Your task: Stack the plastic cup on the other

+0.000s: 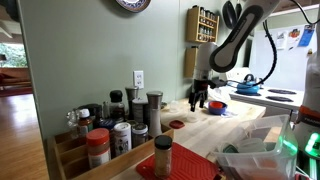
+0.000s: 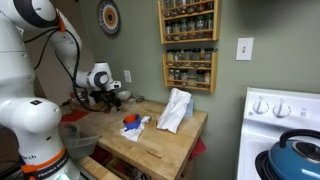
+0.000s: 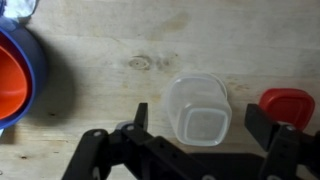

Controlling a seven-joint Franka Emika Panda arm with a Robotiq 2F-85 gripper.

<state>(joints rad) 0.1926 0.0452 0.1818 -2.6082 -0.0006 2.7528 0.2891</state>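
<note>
In the wrist view a clear plastic cup with a squarish base stands on the wooden countertop, seen from above. My gripper is open, with one finger on each side of the cup and not touching it. A red-orange cup sits inside a blue bowl at the left edge. In both exterior views the gripper hangs low over the counter, and the clear cup is too small to make out there.
A red lid-like object lies just right of the gripper. Blue and red items and a white bag lie on the counter. Spice jars crowd the near end. A stove with a blue kettle stands beside the counter.
</note>
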